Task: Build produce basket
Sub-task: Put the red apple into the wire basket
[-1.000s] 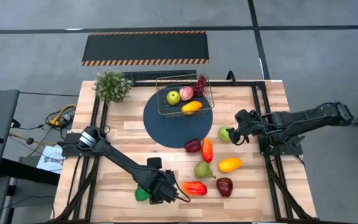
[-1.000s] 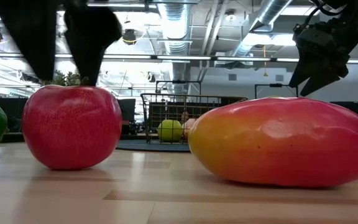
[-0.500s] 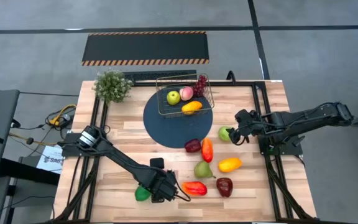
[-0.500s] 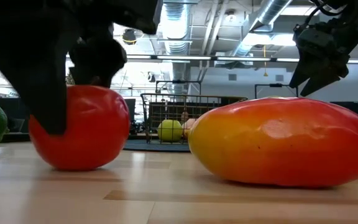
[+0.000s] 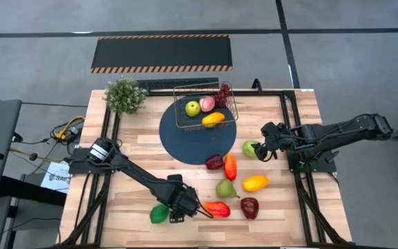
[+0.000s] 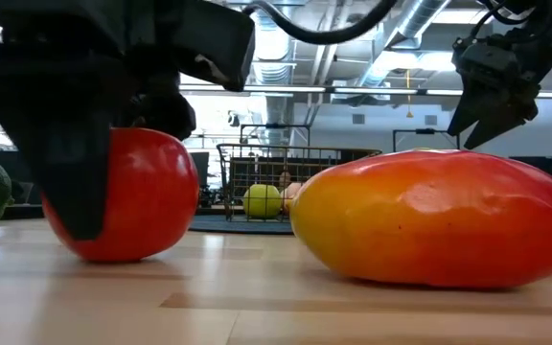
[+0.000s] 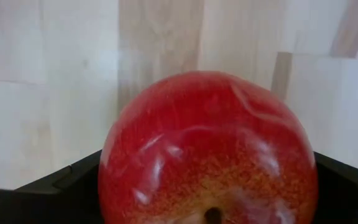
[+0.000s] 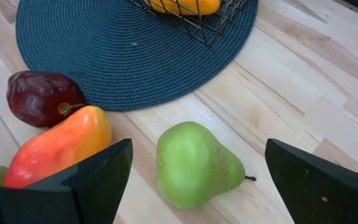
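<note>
My left gripper (image 5: 185, 203) stands over a red apple (image 6: 127, 196) near the table's front edge and is starting to close on it. The apple fills the left wrist view (image 7: 207, 149). A red-orange mango (image 5: 217, 208) lies just right of it and a lime (image 5: 159, 214) just left. My right gripper (image 5: 260, 147) is open, its fingers either side of a green pear (image 8: 194, 165) that lies on the wood, touching nothing. The wire basket (image 5: 226, 116) stands on the blue mat and holds a green apple, a peach, an orange fruit and grapes. My left gripper has the red apple between its two open fingers, one on each side (image 7: 114, 168). The fingers (image 6: 65, 163) come from above and point down. The apple's underside rests on the table, and its stem dimple (image 7: 213, 214) faces the wrist camera.
A dark blue round mat (image 5: 185, 142) lies mid-table and a potted plant (image 5: 124, 95) stands at the far left. Loose produce lies right of centre: a dark red fruit (image 5: 214, 162), an orange pepper (image 5: 230, 166), a green pear (image 5: 226, 188), a yellow fruit (image 5: 255, 182) and a dark red pepper (image 5: 249, 207).
My left gripper has come down around the red apple and started to close on it, shifting a little toward the far right. The apple has turned, showing a redder face, and stays on the table. My right gripper has kept still.
</note>
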`<act>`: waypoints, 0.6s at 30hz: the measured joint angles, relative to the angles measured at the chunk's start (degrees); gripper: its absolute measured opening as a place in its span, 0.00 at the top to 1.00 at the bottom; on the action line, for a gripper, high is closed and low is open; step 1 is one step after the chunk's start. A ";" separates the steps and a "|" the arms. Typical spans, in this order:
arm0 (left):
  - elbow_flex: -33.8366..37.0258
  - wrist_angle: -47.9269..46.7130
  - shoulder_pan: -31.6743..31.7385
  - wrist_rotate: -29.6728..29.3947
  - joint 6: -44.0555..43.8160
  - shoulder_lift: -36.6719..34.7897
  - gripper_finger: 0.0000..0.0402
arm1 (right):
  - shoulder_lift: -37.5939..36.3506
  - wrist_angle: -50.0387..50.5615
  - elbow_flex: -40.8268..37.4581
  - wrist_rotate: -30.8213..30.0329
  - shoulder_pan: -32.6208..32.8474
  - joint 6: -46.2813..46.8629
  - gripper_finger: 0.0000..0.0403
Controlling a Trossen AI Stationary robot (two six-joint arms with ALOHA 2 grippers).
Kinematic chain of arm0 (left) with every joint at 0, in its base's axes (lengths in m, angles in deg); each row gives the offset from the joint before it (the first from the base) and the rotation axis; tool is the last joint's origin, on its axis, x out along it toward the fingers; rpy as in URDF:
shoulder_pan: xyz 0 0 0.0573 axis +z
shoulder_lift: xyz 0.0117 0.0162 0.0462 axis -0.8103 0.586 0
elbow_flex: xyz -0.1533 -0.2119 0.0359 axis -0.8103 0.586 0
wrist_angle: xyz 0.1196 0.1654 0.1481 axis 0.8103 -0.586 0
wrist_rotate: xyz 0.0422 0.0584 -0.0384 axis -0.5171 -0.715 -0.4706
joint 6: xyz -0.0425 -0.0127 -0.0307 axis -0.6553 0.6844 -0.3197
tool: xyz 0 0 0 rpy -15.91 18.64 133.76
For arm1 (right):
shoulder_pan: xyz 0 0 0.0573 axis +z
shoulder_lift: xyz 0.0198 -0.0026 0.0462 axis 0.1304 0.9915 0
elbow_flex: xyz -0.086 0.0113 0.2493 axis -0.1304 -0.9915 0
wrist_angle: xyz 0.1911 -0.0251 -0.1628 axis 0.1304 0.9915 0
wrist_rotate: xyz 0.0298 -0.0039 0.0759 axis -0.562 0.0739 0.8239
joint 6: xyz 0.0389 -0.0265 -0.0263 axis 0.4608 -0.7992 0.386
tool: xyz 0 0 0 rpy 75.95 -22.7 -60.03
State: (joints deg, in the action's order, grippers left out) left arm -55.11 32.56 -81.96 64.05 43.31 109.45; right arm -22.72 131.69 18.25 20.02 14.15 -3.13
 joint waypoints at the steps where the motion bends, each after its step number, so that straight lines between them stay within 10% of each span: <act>1: 0.00 -0.02 0.18 0.01 -0.03 0.00 0.09 | 0.00 0.00 -0.01 0.00 0.00 0.00 0.04; 18: -2.82 -4.99 2.03 -0.70 0.16 -0.02 0.13 | 0.01 0.00 -0.02 0.00 0.00 0.00 0.04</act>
State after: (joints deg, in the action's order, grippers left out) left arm -57.93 27.57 -79.94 63.35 43.47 109.43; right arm -22.71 131.69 18.24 20.02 14.15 -3.13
